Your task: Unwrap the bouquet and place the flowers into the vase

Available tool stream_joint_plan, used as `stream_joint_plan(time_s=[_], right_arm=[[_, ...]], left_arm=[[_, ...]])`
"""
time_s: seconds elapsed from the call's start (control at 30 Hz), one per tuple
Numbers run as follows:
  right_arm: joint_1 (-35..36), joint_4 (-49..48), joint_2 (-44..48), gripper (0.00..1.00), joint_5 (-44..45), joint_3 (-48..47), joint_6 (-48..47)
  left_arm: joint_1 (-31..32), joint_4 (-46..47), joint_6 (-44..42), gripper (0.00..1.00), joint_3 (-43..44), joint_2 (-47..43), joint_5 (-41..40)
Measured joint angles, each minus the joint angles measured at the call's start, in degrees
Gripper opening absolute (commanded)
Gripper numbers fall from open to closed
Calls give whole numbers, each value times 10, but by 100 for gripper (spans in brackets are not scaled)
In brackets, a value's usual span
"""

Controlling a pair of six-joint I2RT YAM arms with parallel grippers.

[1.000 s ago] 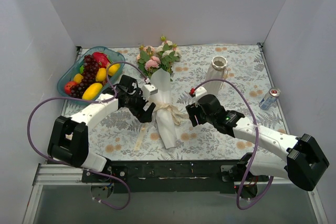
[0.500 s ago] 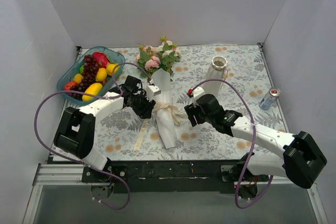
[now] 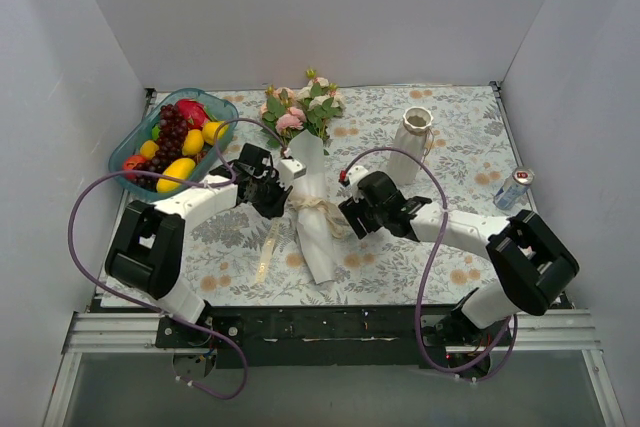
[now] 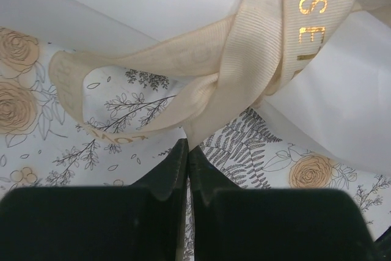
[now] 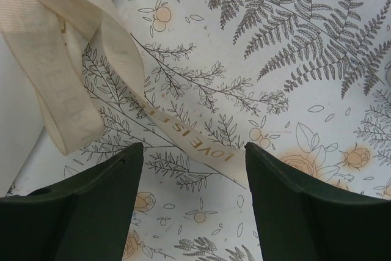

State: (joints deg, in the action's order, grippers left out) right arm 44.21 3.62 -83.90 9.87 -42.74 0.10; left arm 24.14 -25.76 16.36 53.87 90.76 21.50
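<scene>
While the bouquet (image 3: 312, 209) is lying on the floral-clothed surface (image 3: 460, 112), its paper cone is pointing toward the arms and the flowers (image 3: 300, 112) are fanning out at the far end. The ribbon (image 4: 244, 77) is sitting knotted around the cone's middle. The left end effector (image 4: 187, 151) is pressing in from the bouquet's left with its jaws closed tight, and a fold of the ribbon is running down into the tips, pinched there. The right end effector (image 5: 194, 169) is hovering just right of the knot with its jaws spread wide, holding nothing, a loose ribbon tail lying between them. The vase (image 3: 412, 142) is standing upright beyond the right arm, apart from the bouquet. A fruit tray (image 3: 120, 152) is sitting at far left, a can (image 3: 513, 188) at far right.
</scene>
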Motion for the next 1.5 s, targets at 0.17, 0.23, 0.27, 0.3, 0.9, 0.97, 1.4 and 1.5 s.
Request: stream_joint_plan(time_s=[0.17, 0.23, 0.27, 0.3, 0.9, 0.97, 1.4, 1.5], right_arm=[[0, -10, -23, 75, -6, -8, -22], [0, -17, -28, 75, -9, -8, -30], [0, -22, -31, 74, -9, -9, -35], [0, -25, -36, 74, -11, -11, -38], [0, -66, -80, 1, -37, -19, -54], [0, -64, -74, 1, -37, -17, -47], [1, 30, 186, 1, 106, 20, 40], [1, 61, 261, 1, 168, 28, 70]], left_arm=[[0, -2, 2, 0, 0, -32, -23], [0, -3, 2, 0, 0, -49, -28], [0, -4, 2, 0, 0, -55, -29], [0, -6, 4, 0, 0, -59, -30], [0, -26, 21, 0, 0, -66, -47], [0, -28, 23, 0, 0, -72, -50], [-5, -72, 25, 0, 38, -116, -118], [-8, -78, 25, 0, 60, -127, -136]])
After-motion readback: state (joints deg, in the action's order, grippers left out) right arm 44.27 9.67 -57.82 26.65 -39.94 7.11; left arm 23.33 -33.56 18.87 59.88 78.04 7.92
